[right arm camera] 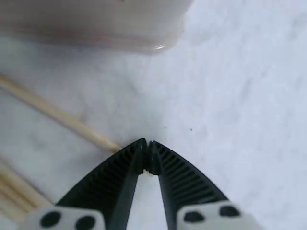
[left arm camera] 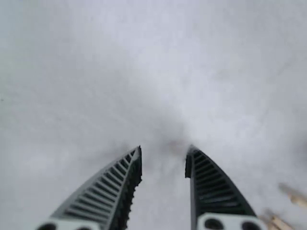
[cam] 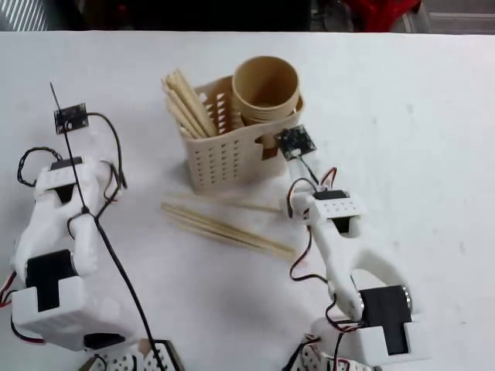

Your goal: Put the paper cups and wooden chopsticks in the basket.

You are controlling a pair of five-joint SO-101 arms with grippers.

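Right end effector (right arm camera: 146, 146): tips meeting, almost no gap; whether anything is pinched cannot be told. Nearest thin pale wooden chopstick (right arm camera: 57, 114) lies flat on the white bench (right arm camera: 230, 96), one end just beside the tips, long axis slanting away toward the loose chopstick bundle (cam: 228, 230). Cream perforated plastic basket (cam: 224, 158), holding nested tan paper cups (cam: 265, 89), sits close ahead of the tips. Left end effector (left arm camera: 163, 149) moderately parted, farther from the sticks. Judgement: right arm is nearer and must open across the stick's axis.
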